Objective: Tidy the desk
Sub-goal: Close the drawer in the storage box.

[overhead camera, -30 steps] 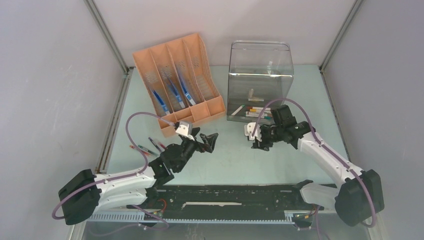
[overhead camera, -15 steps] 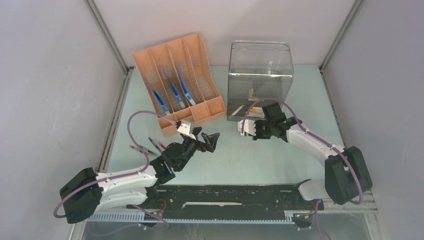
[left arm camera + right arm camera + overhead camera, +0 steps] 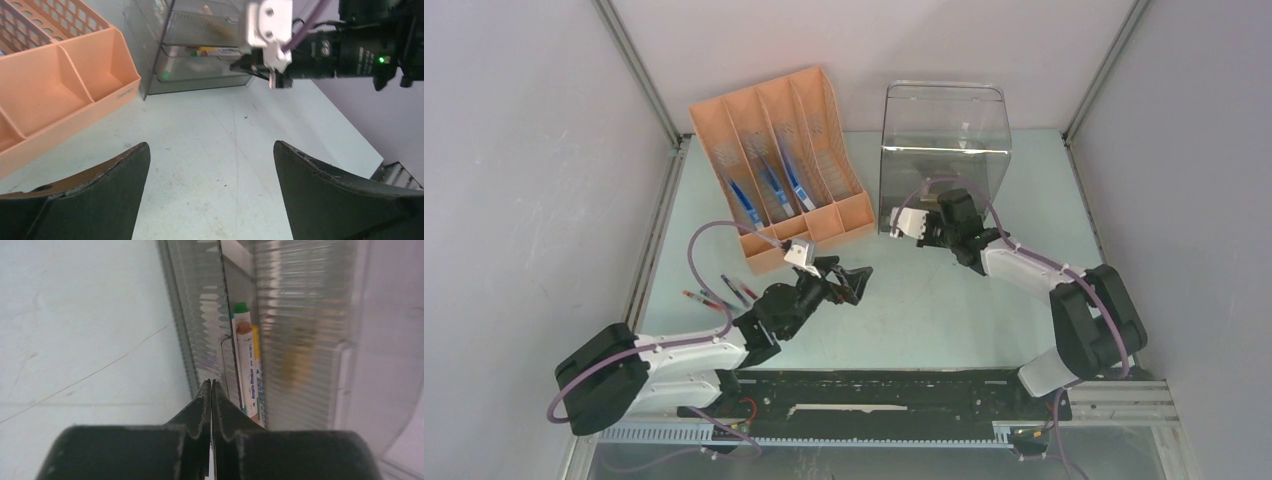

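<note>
right jaws pressed together, empty, tips at the wall of the clear bin [image 3: 300,340]; markers [image 3: 246,370] just right of them. left jaws spread wide above bench [image 3: 210,150], orange organizer [image 3: 60,95] ahead-left.

R gripper [image 3: 932,230] at clear box [image 3: 944,140] front edge. Orange rack [image 3: 774,160] left of box. L gripper [image 3: 846,277], jaws apart, near-left of box. Pens [image 3: 719,295] further left on desk [image 3: 944,310].

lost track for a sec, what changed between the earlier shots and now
The right gripper swung away from its base to the front of the clear drawer box and closed, with nothing seen in it. The left gripper crept slightly to the right, still open. Orange file organizer, box and loose pens stayed put.
</note>
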Controlling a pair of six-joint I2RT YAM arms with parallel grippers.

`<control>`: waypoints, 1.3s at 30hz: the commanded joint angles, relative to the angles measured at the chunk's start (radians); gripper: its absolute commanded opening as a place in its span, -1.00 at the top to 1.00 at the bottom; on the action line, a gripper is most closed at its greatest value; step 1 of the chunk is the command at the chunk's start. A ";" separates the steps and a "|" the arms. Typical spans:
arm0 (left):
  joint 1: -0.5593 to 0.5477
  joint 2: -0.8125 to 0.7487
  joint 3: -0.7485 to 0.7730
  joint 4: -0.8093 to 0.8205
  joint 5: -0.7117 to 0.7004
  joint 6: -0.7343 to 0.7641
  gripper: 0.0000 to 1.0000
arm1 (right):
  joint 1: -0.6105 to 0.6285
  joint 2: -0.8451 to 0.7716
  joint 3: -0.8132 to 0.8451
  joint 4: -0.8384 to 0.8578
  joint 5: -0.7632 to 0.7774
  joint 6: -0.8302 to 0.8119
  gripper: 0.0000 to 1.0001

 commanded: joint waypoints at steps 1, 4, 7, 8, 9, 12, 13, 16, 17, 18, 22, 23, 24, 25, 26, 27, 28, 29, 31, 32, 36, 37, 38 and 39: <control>0.007 0.051 0.029 0.108 0.063 -0.072 -1.00 | 0.013 0.041 0.068 0.144 0.103 0.053 0.92; 0.007 0.091 0.042 0.128 0.087 -0.093 -1.00 | 0.016 0.055 0.071 0.181 0.122 0.064 0.82; 0.007 0.124 0.053 0.148 0.101 -0.115 -1.00 | 0.016 0.067 0.075 0.219 0.158 0.092 0.69; 0.007 0.133 0.057 0.152 0.103 -0.123 -1.00 | 0.016 0.068 0.077 0.214 0.160 0.091 0.69; 0.007 0.141 0.058 0.158 0.106 -0.128 -1.00 | 0.015 0.065 0.077 0.204 0.157 0.094 0.69; 0.008 0.163 0.064 0.169 0.109 -0.147 -1.00 | 0.014 0.043 0.077 0.156 0.115 0.126 0.70; 0.008 0.172 0.067 0.174 0.114 -0.155 -1.00 | 0.015 0.033 0.078 0.136 0.096 0.138 0.72; 0.009 0.210 0.082 0.185 0.128 -0.194 -1.00 | 0.014 -0.016 0.077 0.068 0.027 0.174 0.76; 0.010 0.230 0.089 0.189 0.133 -0.207 -1.00 | 0.014 -0.036 0.077 0.029 0.003 0.185 0.77; 0.012 0.245 0.096 0.194 0.136 -0.223 -1.00 | 0.013 -0.058 0.076 -0.002 -0.013 0.193 0.79; 0.023 0.305 0.117 0.229 0.151 -0.281 -1.00 | 0.022 -0.157 0.077 -0.106 -0.051 0.222 0.85; 0.026 0.319 0.118 0.246 0.149 -0.292 -1.00 | 0.021 -0.184 0.078 -0.127 -0.070 0.237 0.85; 0.028 0.334 0.119 0.263 0.148 -0.301 -1.00 | 0.021 -0.215 0.077 -0.147 -0.078 0.265 0.86; 0.028 0.351 0.119 0.282 0.147 -0.305 -1.00 | 0.019 -0.253 0.077 -0.162 -0.089 0.312 0.86; 0.030 0.365 0.123 0.295 0.146 -0.307 -1.00 | 0.013 -0.283 0.077 -0.179 -0.104 0.346 0.85; 0.031 0.382 0.129 0.302 0.144 -0.315 -1.00 | 0.006 -0.316 0.077 -0.196 -0.120 0.385 0.85; 0.031 0.399 0.137 0.306 0.145 -0.326 -1.00 | -0.003 -0.347 0.076 -0.207 -0.139 0.425 0.84; 0.032 0.417 0.147 0.313 0.149 -0.335 -1.00 | -0.016 -0.376 0.078 -0.219 -0.158 0.466 0.83; 0.032 0.458 0.169 0.335 0.161 -0.352 -1.00 | -0.044 -0.425 0.082 -0.251 -0.215 0.536 0.82; 0.033 0.483 0.180 0.351 0.165 -0.361 -1.00 | -0.060 -0.441 0.093 -0.290 -0.239 0.561 0.81; 0.033 0.591 0.223 0.433 0.151 -0.411 -1.00 | -0.131 -0.500 0.113 -0.404 -0.458 0.596 0.78; 0.033 0.621 0.235 0.453 0.144 -0.422 -1.00 | -0.144 -0.513 0.113 -0.424 -0.497 0.578 0.77; 0.033 0.660 0.248 0.473 0.138 -0.433 -1.00 | -0.152 -0.524 0.114 -0.454 -0.519 0.558 0.76; 0.033 0.689 0.263 0.487 0.132 -0.443 -1.00 | -0.156 -0.532 0.115 -0.470 -0.530 0.539 0.71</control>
